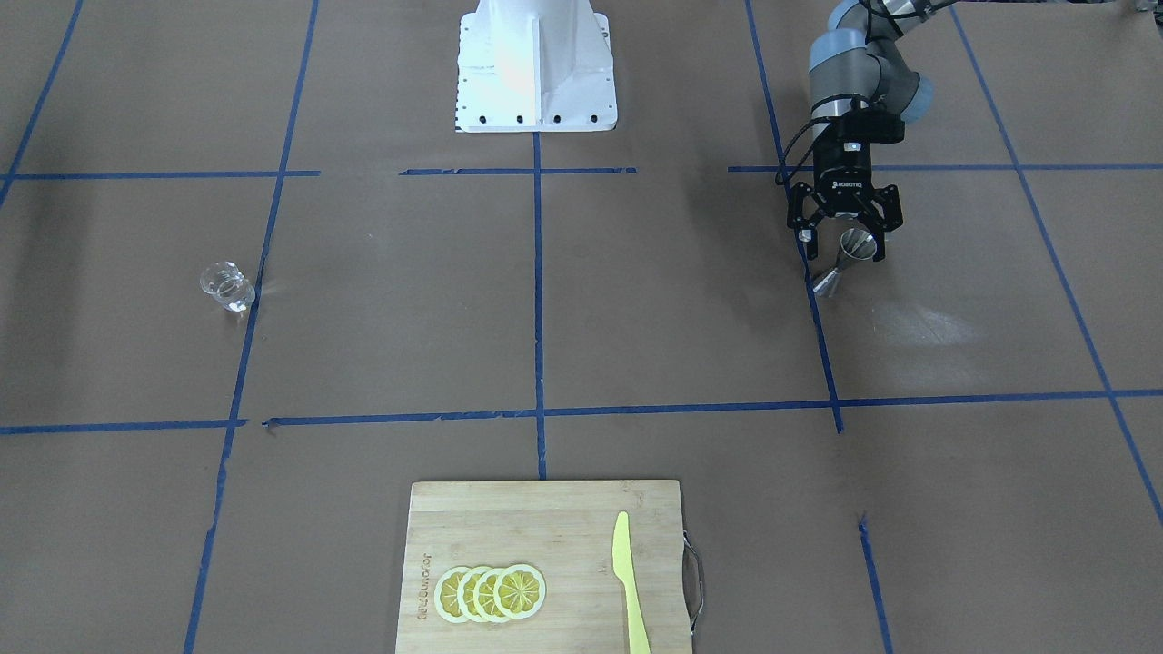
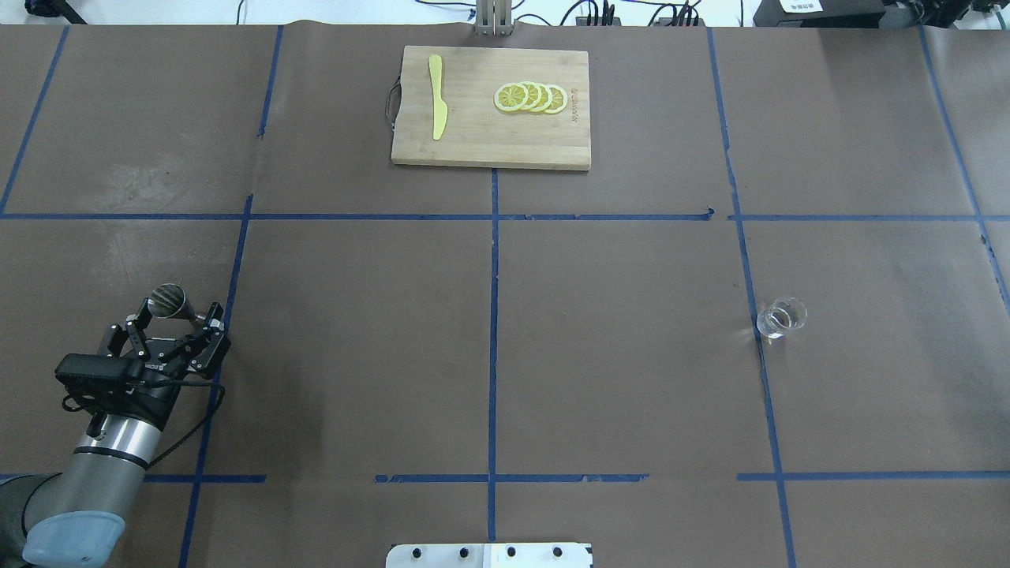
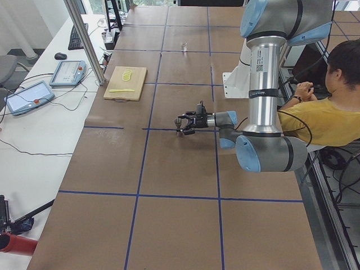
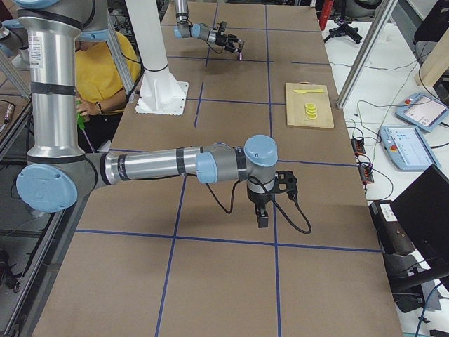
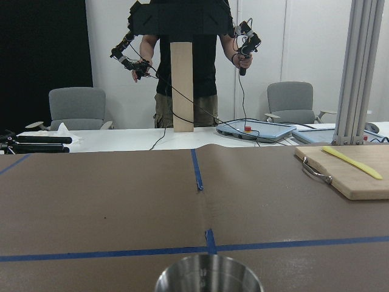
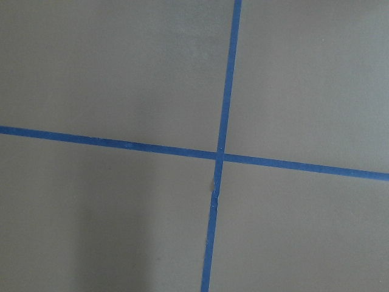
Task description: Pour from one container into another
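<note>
Bamboo cutting board [image 1: 545,522] sits bottom centre of the front-facing frame, carrying 4 overlapping lemon slices [image 1: 491,593] and a yellow plastic knife [image 1: 629,581]. Upper right, the left arm's fingers [image 1: 885,218] spread wide around the upright steel jigger [image 1: 845,263] on the bench [image 1: 636,300]. Glass cup [image 1: 227,286] stands middle left, well apart from it, just beside a blue tape line [image 1: 245,354]. Right arm's fingers [image 4: 262,219]: wide or narrow, cannot tell.

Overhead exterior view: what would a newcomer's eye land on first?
The left gripper, open around the steel jigger on the robot's left side. Far across to the right stands the lone clear glass cup; at the far edge a cutting board carries lemon slices and a yellow knife.
</note>
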Available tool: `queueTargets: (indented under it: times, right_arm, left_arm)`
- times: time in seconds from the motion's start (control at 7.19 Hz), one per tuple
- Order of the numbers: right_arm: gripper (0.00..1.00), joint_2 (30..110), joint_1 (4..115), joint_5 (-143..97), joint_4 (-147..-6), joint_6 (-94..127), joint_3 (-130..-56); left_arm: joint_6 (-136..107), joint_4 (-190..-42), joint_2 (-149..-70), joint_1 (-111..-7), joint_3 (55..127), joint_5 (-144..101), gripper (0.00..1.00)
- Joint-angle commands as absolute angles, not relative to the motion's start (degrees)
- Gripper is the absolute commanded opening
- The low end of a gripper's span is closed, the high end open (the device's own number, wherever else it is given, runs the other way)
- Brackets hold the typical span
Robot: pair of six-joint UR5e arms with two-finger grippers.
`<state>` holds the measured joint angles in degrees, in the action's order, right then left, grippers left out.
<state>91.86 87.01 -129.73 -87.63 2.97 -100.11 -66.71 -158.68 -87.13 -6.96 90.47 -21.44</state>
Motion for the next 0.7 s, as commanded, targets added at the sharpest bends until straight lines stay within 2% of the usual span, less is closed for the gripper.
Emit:
queueTargets:
  times: [0.0,0.56]
  right_arm:
    - [1.00,91.85,87.01,-129.73,-87.63,2.90,-100.11]
    - [1.00,91.85,87.01,-129.73,-87.63,2.90,-100.11]
  left_arm:
    - [-66.71,-158.64,-88.33,-6.94,88.68,-21.45,0.96]
    - [-66.88,-158.73,-88.24,-7.03,87.98,-21.53,0.87]
